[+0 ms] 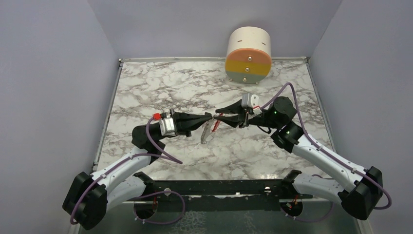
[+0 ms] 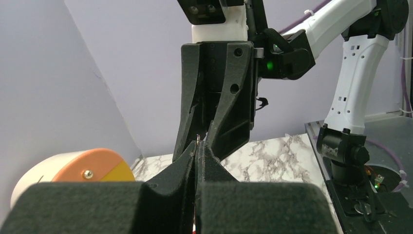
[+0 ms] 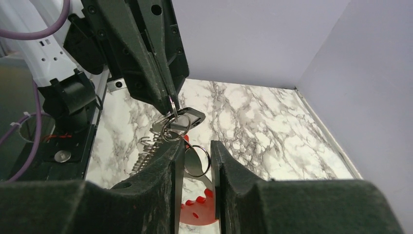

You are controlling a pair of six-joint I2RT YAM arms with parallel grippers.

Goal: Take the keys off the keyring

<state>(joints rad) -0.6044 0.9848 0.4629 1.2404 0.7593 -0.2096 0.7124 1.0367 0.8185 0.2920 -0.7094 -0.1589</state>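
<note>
Your left claw (image 2: pixel 197 146) is clenched on the keyring (image 3: pixel 171 130) above the bench (image 3: pixel 253 126), your right claw (image 3: pixel 196 148) straddles its lower loop (image 3: pixel 197 160), grip unclear, and the keys (image 3: pixel 189 118) look not yet freed.

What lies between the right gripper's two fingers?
In the right wrist view, a thin metal ring of the keyring hangs in that gap, a red piece below it.
</note>
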